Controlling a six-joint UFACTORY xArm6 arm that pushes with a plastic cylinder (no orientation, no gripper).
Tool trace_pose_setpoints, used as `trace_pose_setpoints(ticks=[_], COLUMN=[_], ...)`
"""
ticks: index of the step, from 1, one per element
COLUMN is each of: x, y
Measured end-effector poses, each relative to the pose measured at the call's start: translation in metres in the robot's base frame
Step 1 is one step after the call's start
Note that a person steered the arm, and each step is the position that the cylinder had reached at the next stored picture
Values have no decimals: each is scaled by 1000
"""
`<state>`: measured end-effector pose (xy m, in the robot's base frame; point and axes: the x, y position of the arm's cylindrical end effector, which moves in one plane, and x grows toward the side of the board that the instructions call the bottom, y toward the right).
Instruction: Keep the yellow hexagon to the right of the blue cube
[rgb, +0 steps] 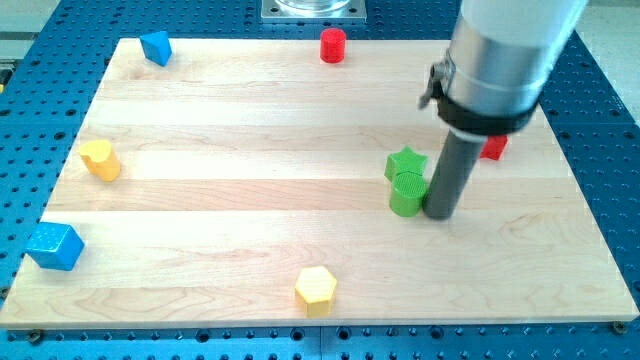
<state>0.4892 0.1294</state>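
My tip (441, 214) is seen just beside the green blocks (407, 182), carrying nothing. The yellow hexagon (316, 290) lies at its 8 o'clock, near the bottom edge, already right of the blue cube (54, 246).

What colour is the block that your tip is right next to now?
Green: my tip sits against the right side of the green block, shown clearly in the camera view.

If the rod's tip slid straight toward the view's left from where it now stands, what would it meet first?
My tip stands right beside the green cylinder, at its right side, apparently touching, so that block comes first. The green star lies just behind it.
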Motion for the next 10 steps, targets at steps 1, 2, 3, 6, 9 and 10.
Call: trace_pose_setpoints(ticks=[1, 2, 3, 6, 9, 10], x=[-35, 15, 103, 130, 105, 69], y=[-15, 41, 31, -71, -249, -282])
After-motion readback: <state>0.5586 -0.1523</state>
